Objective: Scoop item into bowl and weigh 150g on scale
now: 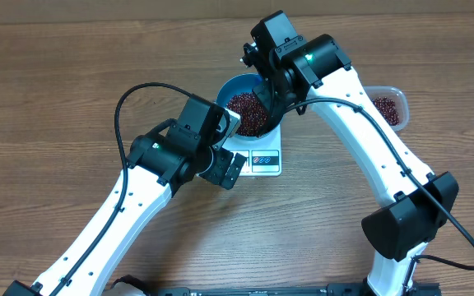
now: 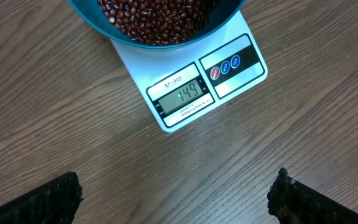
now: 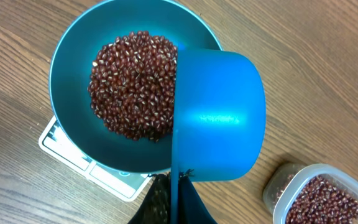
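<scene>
Okay, left gripper (image 2: 174,202): mine, jaws wide apart, holding nothing, hovering over bare table (image 2: 55,112) just in front of the scale (image 2: 229,34).
scale: white, flat on the table, display strip facing me.
display (image 2: 183,94): reads 149, one short of the target.
bowl (image 3: 67,68): bright blue, upright on the scale, overhanging the platform.
beans (image 3: 132,87): dark red-brown heap in the bowl's bottom, well below the rim.
right gripper (image 3: 174,190): mine, clamped on the thin handle of the scoop (image 3: 219,118).
scoop: blue, tipped on its side partly over the bowl's rim, mouth toward the heap; I see only its outside, so I cannot tell what is left inside.
tub (image 3: 273,186): clear plastic, to the right of the bowl and apart from it, more beans inside.
step: fine top-up, I judge, trickling the last beans from scoop to bowl.
progress: nearly done, last gram missing.
next move: a tiny extra tilt or light shake to drop a few beans, then level the scoop and check the display.
risk: a dump overshoots and means scooping some back out.
</scene>
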Controlling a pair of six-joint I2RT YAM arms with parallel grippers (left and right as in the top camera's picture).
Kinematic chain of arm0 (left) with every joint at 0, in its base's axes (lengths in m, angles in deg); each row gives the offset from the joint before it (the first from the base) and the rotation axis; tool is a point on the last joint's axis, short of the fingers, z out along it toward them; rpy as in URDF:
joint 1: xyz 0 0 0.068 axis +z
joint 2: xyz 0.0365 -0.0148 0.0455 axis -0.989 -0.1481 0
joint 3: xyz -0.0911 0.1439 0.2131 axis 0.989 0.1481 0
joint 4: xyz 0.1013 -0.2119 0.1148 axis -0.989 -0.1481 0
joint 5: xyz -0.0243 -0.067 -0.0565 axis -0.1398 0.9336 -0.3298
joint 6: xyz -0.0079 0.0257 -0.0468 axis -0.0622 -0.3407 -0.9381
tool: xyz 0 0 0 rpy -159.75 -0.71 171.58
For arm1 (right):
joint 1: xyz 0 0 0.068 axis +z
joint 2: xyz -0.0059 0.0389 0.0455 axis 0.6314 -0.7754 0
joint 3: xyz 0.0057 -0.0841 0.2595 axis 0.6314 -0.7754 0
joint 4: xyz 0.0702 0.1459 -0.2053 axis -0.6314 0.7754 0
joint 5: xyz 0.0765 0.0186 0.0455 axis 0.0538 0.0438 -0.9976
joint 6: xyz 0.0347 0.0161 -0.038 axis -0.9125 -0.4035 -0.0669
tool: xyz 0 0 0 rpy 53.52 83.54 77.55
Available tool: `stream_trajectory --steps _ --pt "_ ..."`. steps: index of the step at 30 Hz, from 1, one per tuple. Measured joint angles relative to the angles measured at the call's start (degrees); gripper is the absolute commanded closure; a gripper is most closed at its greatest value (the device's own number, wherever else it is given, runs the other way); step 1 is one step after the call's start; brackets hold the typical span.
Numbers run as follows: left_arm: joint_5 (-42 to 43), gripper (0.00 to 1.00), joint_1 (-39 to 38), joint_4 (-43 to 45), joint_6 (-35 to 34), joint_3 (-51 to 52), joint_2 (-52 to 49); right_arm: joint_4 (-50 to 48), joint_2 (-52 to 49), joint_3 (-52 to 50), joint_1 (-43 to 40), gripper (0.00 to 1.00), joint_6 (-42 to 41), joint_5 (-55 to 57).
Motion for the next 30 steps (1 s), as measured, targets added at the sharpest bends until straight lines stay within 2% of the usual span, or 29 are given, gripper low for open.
stream_trajectory --steps 11,30 --pt "0.00 0.00 0.00 0.00 0.00 0.00 0.00 -0.28 0.00 0.00 0.00 0.96 0.20 -0.37" --pt "0.00 0.01 0.00 0.00 0.00 0.00 0.00 -0.04 0.00 0.00 -4.46 0.96 -1.11 -13.88"
